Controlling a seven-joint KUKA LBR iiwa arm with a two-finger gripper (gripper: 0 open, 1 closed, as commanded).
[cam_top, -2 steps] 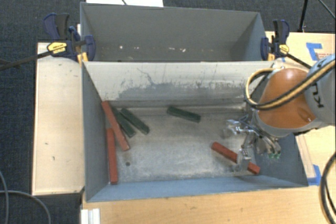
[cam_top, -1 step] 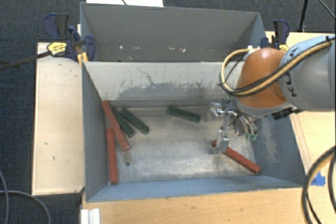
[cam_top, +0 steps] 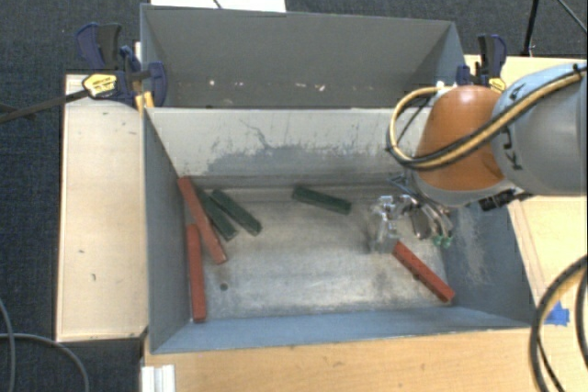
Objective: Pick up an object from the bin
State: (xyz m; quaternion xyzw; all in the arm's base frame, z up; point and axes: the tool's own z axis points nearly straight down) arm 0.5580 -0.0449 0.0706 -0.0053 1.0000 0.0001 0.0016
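Lying just beside the gripper (cam_top: pixel 385 229) is 1 long red stick (cam_top: pixel 424 271); grip state unclear.

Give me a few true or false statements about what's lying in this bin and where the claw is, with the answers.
1. The claw is over the right part of the bin. True.
2. A red stick lies slanted on the floor right by the claw. True.
3. Every stick in the bin is red. False: a dark green stick lies near the back wall, and more green sticks lie on the left.
4. A blue ball lies on the bin's left side. False: two red sticks and the green ones lie there.
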